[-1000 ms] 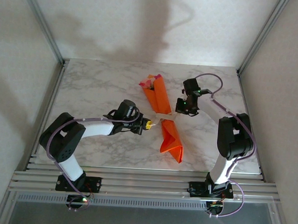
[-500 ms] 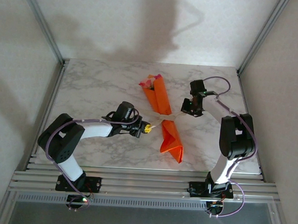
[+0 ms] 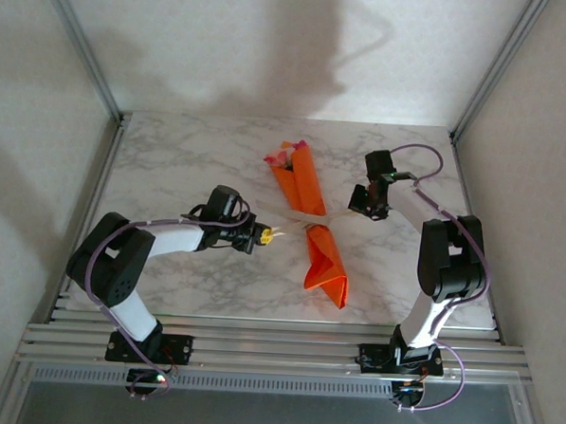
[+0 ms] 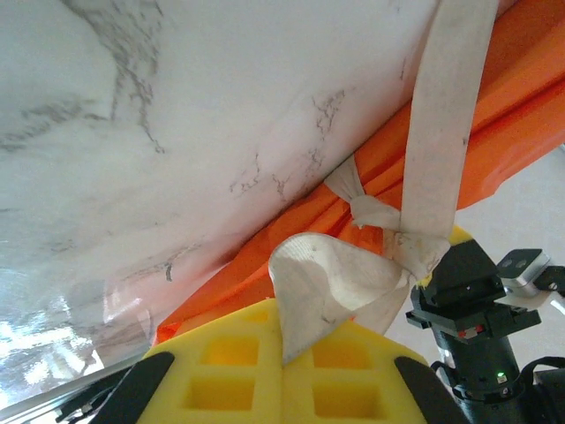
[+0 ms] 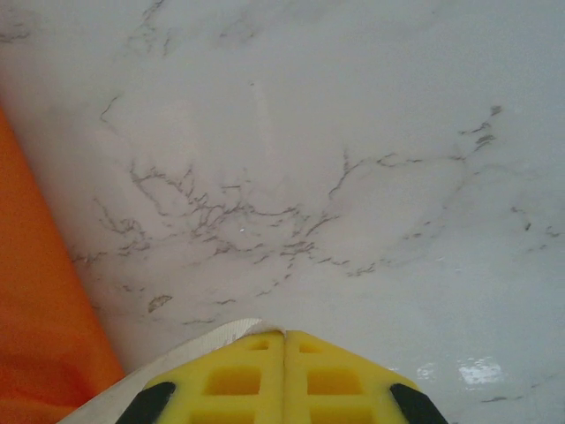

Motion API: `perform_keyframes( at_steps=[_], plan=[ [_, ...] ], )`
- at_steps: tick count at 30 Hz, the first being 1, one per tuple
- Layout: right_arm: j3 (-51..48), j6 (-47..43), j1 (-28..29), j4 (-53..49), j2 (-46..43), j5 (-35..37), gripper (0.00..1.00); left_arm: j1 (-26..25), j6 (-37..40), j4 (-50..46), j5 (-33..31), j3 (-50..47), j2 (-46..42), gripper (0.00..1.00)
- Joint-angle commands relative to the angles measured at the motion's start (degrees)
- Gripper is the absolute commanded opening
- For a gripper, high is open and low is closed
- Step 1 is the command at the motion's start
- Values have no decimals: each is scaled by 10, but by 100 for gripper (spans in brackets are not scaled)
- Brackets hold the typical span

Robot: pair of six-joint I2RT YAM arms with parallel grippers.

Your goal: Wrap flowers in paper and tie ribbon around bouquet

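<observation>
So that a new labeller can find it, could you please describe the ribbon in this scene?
On the marble table, an orange paper bouquet lies near the middle. At its pinched waist sits the ribbon, knotted there with ends running to the left gripper and the right gripper. It is the only pale, thin, floppy strip, cream-white against bright orange.

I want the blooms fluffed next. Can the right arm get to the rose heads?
Probably yes: nothing stands between the right gripper and the rose heads, but it is shut on the ribbon and must let go first.
</observation>
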Motion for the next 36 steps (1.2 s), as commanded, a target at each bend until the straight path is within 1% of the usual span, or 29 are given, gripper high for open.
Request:
perform_keyframes(
  at_steps=[1, 17, 30, 36],
  plan=[
    [14, 7, -5, 0, -3, 32, 0, 13, 22, -24, 13, 6, -19, 0],
    [22, 14, -11, -14, -2, 101, 0, 49, 45, -53, 16, 10, -24, 0],
    [20, 16, -17, -14, -10, 127, 0, 85, 64, -75, 16, 2, -34, 0],
    [18, 18, -17, -18, -12, 138, 0, 93, 71, -80, 17, 1, -34, 0]
  ],
)
